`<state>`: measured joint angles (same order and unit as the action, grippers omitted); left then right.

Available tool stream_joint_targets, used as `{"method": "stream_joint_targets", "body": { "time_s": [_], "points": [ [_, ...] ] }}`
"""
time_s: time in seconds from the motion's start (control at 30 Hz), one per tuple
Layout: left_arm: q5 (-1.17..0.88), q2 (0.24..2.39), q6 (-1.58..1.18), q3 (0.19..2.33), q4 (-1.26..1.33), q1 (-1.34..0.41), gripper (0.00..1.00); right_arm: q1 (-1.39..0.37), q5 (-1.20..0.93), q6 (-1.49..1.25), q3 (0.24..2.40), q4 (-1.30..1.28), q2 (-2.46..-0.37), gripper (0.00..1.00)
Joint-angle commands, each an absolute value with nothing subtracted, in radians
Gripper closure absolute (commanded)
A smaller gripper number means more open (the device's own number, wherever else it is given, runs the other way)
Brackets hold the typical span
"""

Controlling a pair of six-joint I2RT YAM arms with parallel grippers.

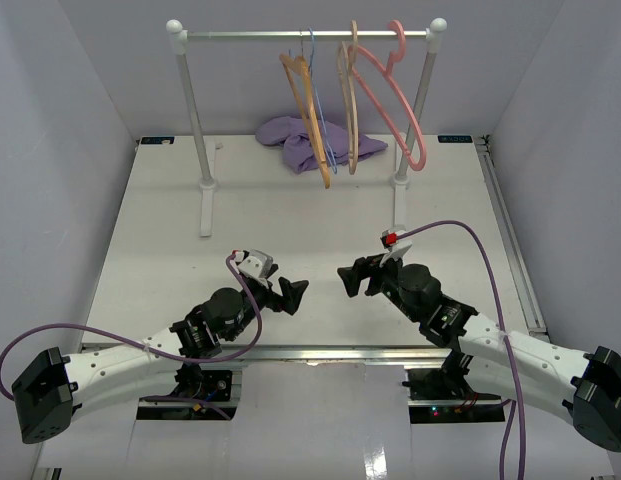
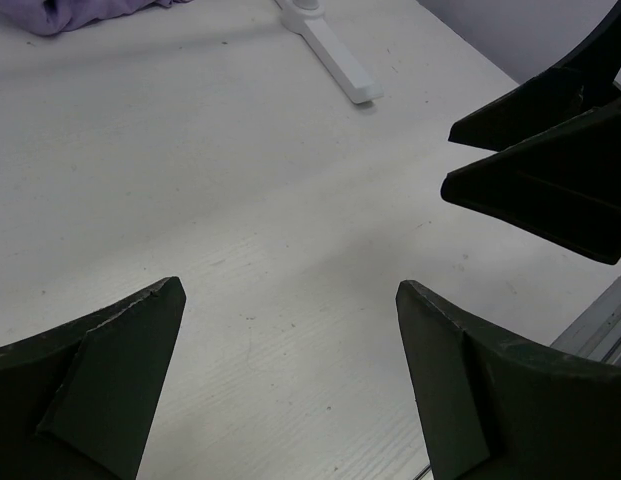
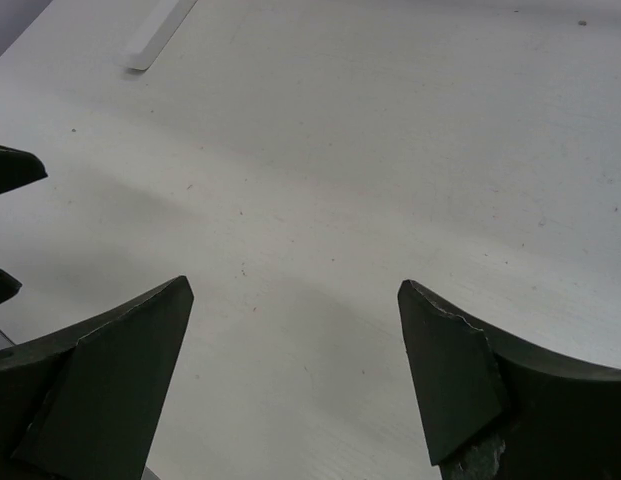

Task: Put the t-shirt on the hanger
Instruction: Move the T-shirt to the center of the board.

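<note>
Item, t-shirt [image 1: 280,135]: soft lavender cloth, crumpled in a loose heap at the upper centre of the top view, lying on the table [image 1: 170,250] behind the hanging row, partly screened by it; a corner also shows at the upper left of the left wrist view. Item, hanger [image 1: 417,158]: pink plastic, thick curved hook, rounded triangular frame, hung at the right end of the rail [image 1: 250,35]. Beside it, two tan wooden hangers [image 1: 316,135] and a thin blue wire hanger [image 1: 331,150]. Rack: white posts, flat white foot [image 2: 335,55], smooth metal bar. Item, left gripper [image 1: 293,293]: dark wedge-shaped fingers spread apart, holding nothing, well above bare matte tabletop in the lower centre. Item, right gripper [image 1: 348,280]: likewise spread and empty, facing the left one, near but apart. Step in hand, by judgement: the very start, shirt and hanger both untouched. The next move seems to call for a long reach to the far edge, either pinching the limp cloth at a hem or collar or lifting the pink hook off the rail past its crowded neighbours.
</note>
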<state>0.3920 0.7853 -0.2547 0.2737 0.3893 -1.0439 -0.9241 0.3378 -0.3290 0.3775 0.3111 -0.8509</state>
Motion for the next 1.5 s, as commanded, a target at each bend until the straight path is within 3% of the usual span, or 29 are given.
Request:
{"method": "stream_joint_targets", "body": {
  "time_s": [0.0, 0.23, 0.4, 0.8, 1.07, 1.2, 1.47],
  "points": [
    [0.376, 0.772, -0.245, 0.272, 0.403, -1.048, 0.02, -0.927, 0.343, -0.319, 0.37, 0.362, -0.829, 0.1],
    [0.392, 0.758, -0.245, 0.271, 0.396, -1.048, 0.03, -0.927, 0.335, -0.235, 0.31, 0.49, -0.81, 0.1],
    [0.442, 0.737, -0.249, 0.263, 0.389, -1.048, 0.03, -0.926, 0.541, -0.09, 0.311, 0.624, -0.969, 0.1],
    [0.576, 0.567, -0.284, 0.224, 0.336, -1.048, 0.04, -0.867, 0.622, 0.561, 0.734, 0.765, -1.611, 0.05],
    [0.59, 0.531, -0.301, 0.218, 0.319, -1.048, 0.04, -0.79, 0.723, 0.932, 0.977, 1.032, -2.08, 0.01],
    [0.563, 0.537, -0.31, 0.227, 0.316, -1.048, 0.04, -0.76, 0.72, 1.067, 1.104, 1.118, -2.223, 0.0],
    [0.543, 0.534, -0.324, 0.229, 0.31, -1.048, 0.04, -0.668, 0.637, 1.159, 1.364, 0.949, -2.389, 0.04]
  ]
}}
